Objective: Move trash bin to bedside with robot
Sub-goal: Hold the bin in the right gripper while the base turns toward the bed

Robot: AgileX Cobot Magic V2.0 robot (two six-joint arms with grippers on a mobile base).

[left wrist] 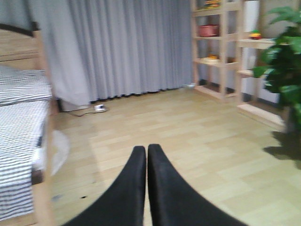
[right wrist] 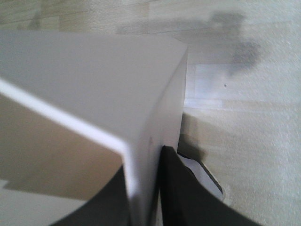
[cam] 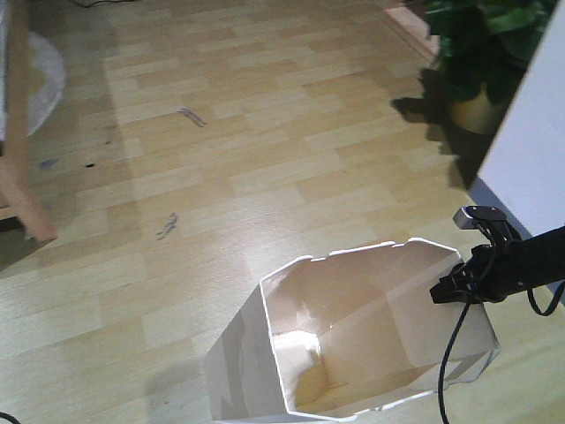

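Note:
The white trash bin point(cam: 371, 305) is held up off the wood floor at the lower right of the front view, its open top showing a cream inside. My right gripper point(cam: 452, 290), on a slim black arm coming in from the right, is shut on the bin's right rim. In the right wrist view the bin's wall point(right wrist: 94, 80) runs between the two black fingers of that gripper point(right wrist: 146, 162). My left gripper point(left wrist: 146, 149) is shut with nothing in it and points over the floor. The bed point(left wrist: 21, 117), with a wooden frame and checked bedding, is at the left of that view.
A wooden bed leg point(cam: 22, 150) stands at the left edge of the front view. A potted plant point(cam: 481, 62) and a white wall panel point(cam: 530, 141) are at the right. Grey curtains point(left wrist: 127, 47), wooden shelves point(left wrist: 221, 47) and a floor cable point(left wrist: 87, 110) lie further off.

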